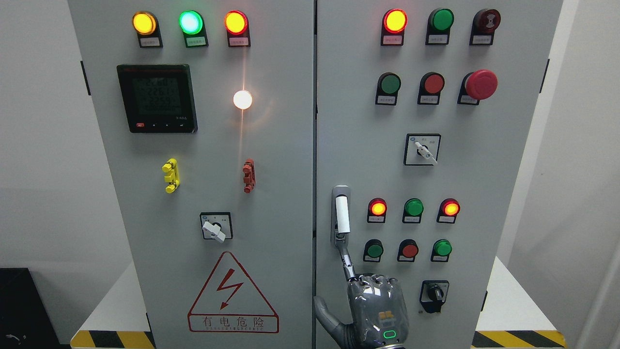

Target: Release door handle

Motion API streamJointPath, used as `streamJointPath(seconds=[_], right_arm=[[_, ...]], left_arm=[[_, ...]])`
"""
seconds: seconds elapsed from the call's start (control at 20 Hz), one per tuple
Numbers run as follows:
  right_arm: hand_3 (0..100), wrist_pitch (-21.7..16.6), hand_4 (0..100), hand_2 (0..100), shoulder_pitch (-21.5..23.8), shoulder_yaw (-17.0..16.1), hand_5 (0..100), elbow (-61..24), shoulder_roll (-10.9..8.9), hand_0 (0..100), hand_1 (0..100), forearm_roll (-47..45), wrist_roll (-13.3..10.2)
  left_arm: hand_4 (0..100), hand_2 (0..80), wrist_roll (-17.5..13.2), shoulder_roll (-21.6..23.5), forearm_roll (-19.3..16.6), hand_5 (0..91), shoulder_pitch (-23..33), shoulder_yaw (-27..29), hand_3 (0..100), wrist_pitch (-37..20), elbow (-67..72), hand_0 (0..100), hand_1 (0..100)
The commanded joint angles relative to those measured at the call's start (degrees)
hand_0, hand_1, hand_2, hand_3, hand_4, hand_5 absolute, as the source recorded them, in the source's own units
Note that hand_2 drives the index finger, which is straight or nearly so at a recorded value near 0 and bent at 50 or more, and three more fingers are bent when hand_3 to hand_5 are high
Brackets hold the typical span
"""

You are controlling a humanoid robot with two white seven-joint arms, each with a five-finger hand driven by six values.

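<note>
1. Grey electrical cabinet (271, 145) with two doors fills the view; pale walls either side, striped hazard tape at floor level.
2. Door handle (341, 214) sits upright on the right door, just right of the centre seam, left of the lower indicator lamps (414, 207).
3. Right hand (375, 308) enters at the bottom edge, directly below the handle, back of hand toward camera.
4. Index finger (346, 259) extended straight up, tip touching the handle's lower end; other fingers curled into the palm, thumb out to the left. Nothing is gripped.
5. Rotary switch (422, 150) lies up and right of the handle; warning triangle (232, 295) down and left of it, on the left door.
</note>
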Motion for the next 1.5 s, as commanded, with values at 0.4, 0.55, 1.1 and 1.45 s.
streamJointPath(seconds=[0.4, 0.55, 1.1, 1.45], right_arm=[[100, 0.03, 100, 15, 0.04, 0.09, 100, -2.29, -0.08, 31, 21, 0.02, -0.36], [100, 0.03, 100, 16, 0.04, 0.17, 100, -2.56, 0.01, 31, 21, 0.02, -0.36], [100, 0.03, 100, 17, 0.04, 0.35, 100, -3.53, 0.01, 30, 21, 0.02, -0.45], [100, 0.03, 100, 18, -0.14, 0.44, 100, -4.05, -0.08, 30, 21, 0.02, -0.36]], left_arm=[[0, 0.0, -0.01, 0.00, -0.08, 0.0, 0.97, 0.00, 0, -0.04, 0.00, 12, 56], [0, 0.0, -0.01, 0.00, 0.01, 0.0, 0.97, 0.00, 0, -0.04, 0.00, 12, 56], [0, 0.0, -0.01, 0.00, 0.01, 0.0, 0.97, 0.00, 0, -0.04, 0.00, 12, 56], [0, 0.0, -0.01, 0.00, -0.08, 0.0, 0.97, 0.00, 0, -0.04, 0.08, 12, 56]])
